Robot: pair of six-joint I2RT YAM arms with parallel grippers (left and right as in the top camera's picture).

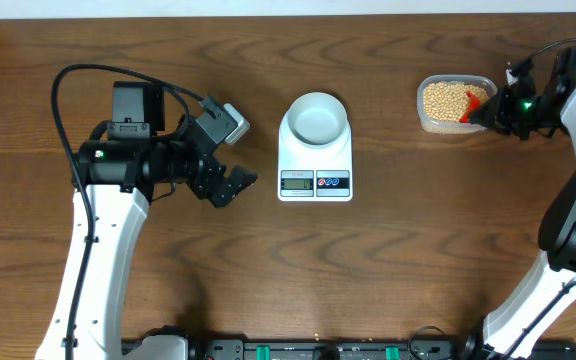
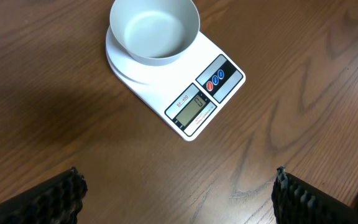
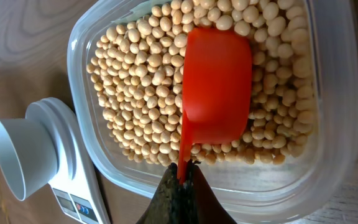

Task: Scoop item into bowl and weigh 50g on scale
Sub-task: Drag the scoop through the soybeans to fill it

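The scale (image 1: 315, 160) sits mid-counter (image 1: 418, 250), with the pale bowl (image 1: 316, 118) standing empty on its platform. Well to its right lies a clear tub (image 1: 448, 128) holding the beans (image 1: 442, 100). The right pincer (image 3: 182, 177) is clamped together on the handle of a red scoop (image 3: 219, 84), whose cup rests on the beans inside the tub. The left pincer (image 1: 240, 152) hangs just left of the scale, fingers wide apart and holding nothing.

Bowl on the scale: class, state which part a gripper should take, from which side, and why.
Probably its thin rim, from above, one finger inside and one outside: the bowl stands upright, empty and open-topped on the scale.
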